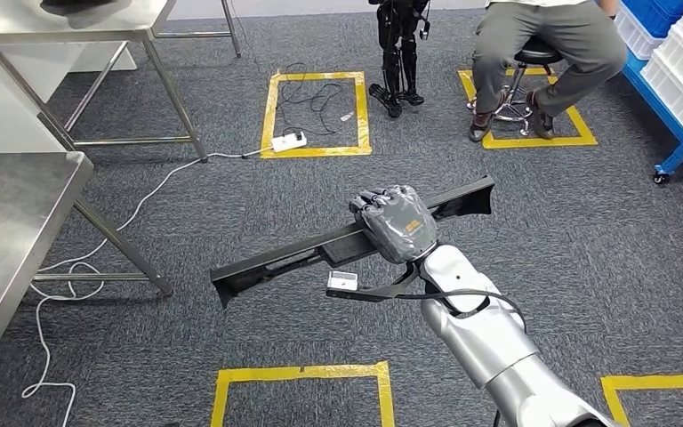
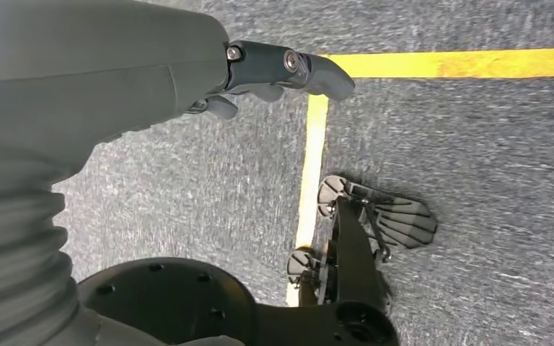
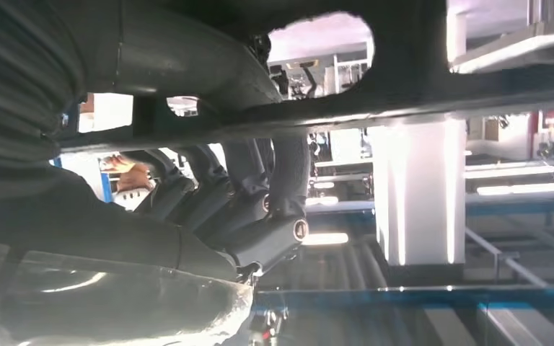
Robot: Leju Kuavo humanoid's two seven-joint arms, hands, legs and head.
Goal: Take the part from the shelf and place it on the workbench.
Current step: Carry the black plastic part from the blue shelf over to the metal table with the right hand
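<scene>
My right hand [image 1: 395, 222] grips a long black plastic part [image 1: 276, 261] near its middle and carries it level above the carpet. The part runs from lower left to upper right, with my wrist's camera bracket and small white camera below it. Seen from the right wrist, my fingers [image 3: 223, 194] curl around the dark part [image 3: 404, 86]. The steel workbench [image 1: 18, 222] stands at the left edge, apart from the part. My left hand [image 2: 187, 79] hangs over the floor with nothing in it, its fingers loosely curled.
A second steel table [image 1: 62, 27] stands at the back left. White cables [image 1: 142, 200] trail across the carpet to a power strip [image 1: 289, 140]. Yellow tape squares [image 1: 316, 111] mark the floor. A person sits on a stool [image 1: 534, 62] at the back, next to blue racks [image 1: 676, 80]. A small black robot [image 1: 398, 53] stands behind.
</scene>
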